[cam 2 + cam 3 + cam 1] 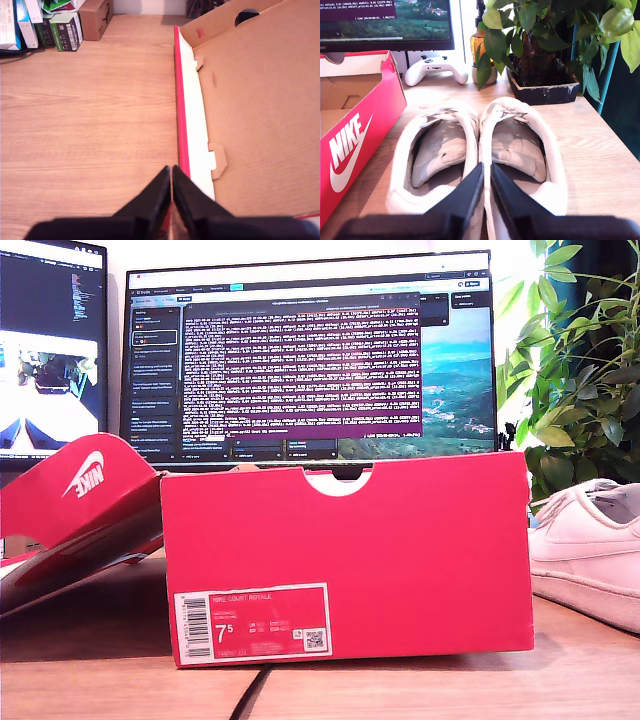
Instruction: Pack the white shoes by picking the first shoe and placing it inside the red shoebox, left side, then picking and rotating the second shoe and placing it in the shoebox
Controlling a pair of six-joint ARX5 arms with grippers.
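Bright red cardboard shoebox (pixel 400 540): open, on the wooden desk (pixel 560 660), notched wall and white "7.5" label (pixel 252 625) facing the exterior view; brown interior bare in the first wrist view.

Red lid with white swoosh (pixel 85 495): tilted at the exterior view's left of the shoebox.

Pair of all-white leather sneakers (pixel 480 145): side by side on the desk, touching, at the exterior view's right of the shoebox.

My first gripper (pixel 171 172): jaws closed together, empty, over the shoebox's rim.

My second gripper (pixel 486 170): jaws closed together, empty, between the sneakers' heels.

Potted green plant (pixel 540 45), white game controller (pixel 436 69): beyond the sneakers.
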